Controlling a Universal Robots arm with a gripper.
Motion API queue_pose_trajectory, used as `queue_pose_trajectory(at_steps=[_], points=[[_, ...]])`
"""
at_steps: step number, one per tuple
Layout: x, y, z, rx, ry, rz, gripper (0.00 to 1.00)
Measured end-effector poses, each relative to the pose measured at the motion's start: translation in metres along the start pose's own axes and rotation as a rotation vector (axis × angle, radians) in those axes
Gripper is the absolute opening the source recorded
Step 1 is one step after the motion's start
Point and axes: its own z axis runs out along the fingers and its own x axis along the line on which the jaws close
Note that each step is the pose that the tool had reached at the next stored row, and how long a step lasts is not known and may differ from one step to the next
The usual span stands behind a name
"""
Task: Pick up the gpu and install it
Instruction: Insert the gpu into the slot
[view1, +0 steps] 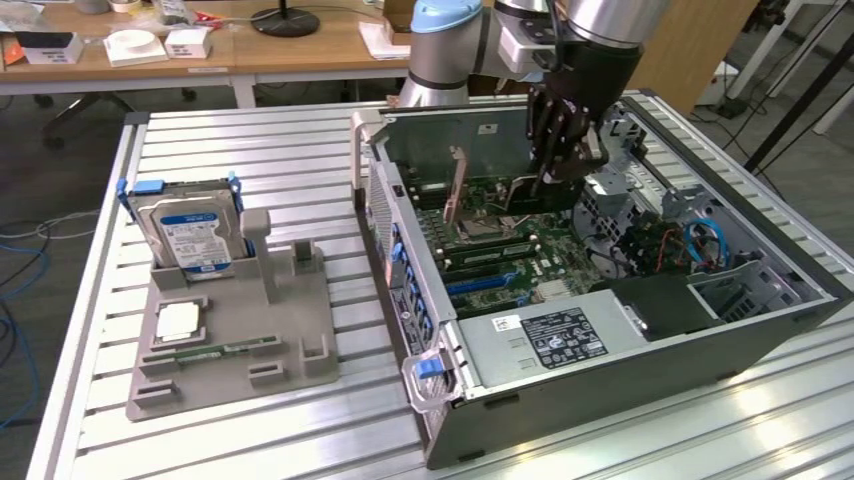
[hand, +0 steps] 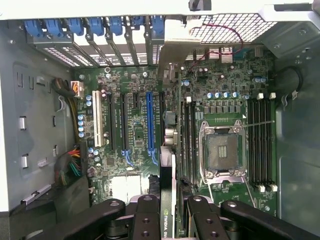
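gpu (hand: 167, 222) hung edge-on in the gripper (view1: 558, 165), jaws narrowed onto it, over the motherboard (hand: 135, 135) inside the case (view1: 641, 340), just beside the blue slot (hand: 150, 120). I judged alignment critical: edge parallel to the slot, bracket rearward, pressure even.

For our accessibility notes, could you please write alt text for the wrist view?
The end effector grips the gpu edge-on over the motherboard of an open case, its edge running beside a blue slot. An empty CPU socket lies on the card's other side.
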Motion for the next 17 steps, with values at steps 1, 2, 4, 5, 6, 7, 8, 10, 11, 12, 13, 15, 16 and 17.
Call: queue_pose_trajectory(at_steps=[1, 2, 4, 5, 6, 7, 8, 10, 11, 12, 13, 15, 16, 17], points=[[0.0, 0.0, 0.0, 0.0, 0.0, 0.0, 0.26], [0.0, 0.0, 0.0, 0.0, 0.0, 0.0, 0.26], [0.0, 0.0, 0.0001, 0.0, 0.0, 0.0, 0.26], [0.0002, 0.0, 0.0003, 0.0, -0.0001, 0.0, 0.26], [0.0006, -0.0001, 0.0009, 0.0001, -0.0003, 0.0, 0.26], [0.0012, -0.0002, 0.0014, 0.0001, -0.0002, -0.001, 0.26], [0.0018, -0.0002, 0.0022, 0.0, 0.0, -0.001, 0.26], [0.0031, -0.0003, 0.0039, -0.0001, 0.0002, -0.001, 0.26], [0.0039, -0.0004, 0.0047, -0.0001, 0.0001, -0.002, 0.26], [0.005, -0.0005, 0.0055, -0.0001, 0.0001, -0.002, 0.26], [0.006, -0.0006, 0.0062, 0.0, 0.0, -0.002, 0.26], [0.0072, -0.0006, 0.0072, 0.0, -0.0001, -0.003, 0.26], [0.0073, -0.0006, 0.0071, 0.0, 0.0, -0.003, 0.26], [0.0073, -0.0006, 0.0071, 0.0, 0.0, -0.003, 0.26]])
